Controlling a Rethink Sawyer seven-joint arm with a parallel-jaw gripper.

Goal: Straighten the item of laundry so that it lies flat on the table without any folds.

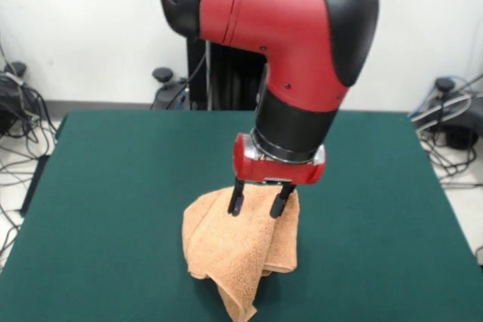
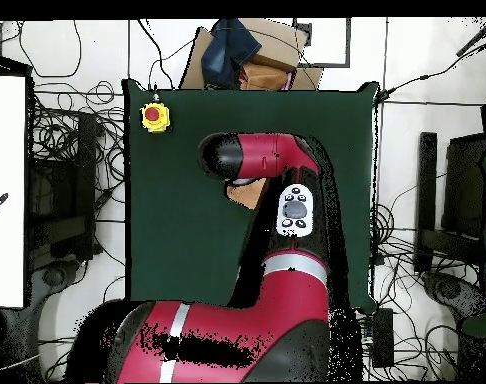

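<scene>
The peach-orange towel (image 1: pixel 238 250) lies bunched and folded near the middle of the green table (image 1: pixel 113 186), toward its near edge, one corner trailing nearer still. The gripper (image 1: pixel 260 203) stands directly over the towel's far edge, its two black fingers (image 1: pixel 235 201) parted and still above the cloth. From overhead the arm (image 2: pixel 277 180) hides nearly all of the towel.

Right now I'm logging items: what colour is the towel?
Peach-orange, plain; the towel shows best in the front view.
</scene>
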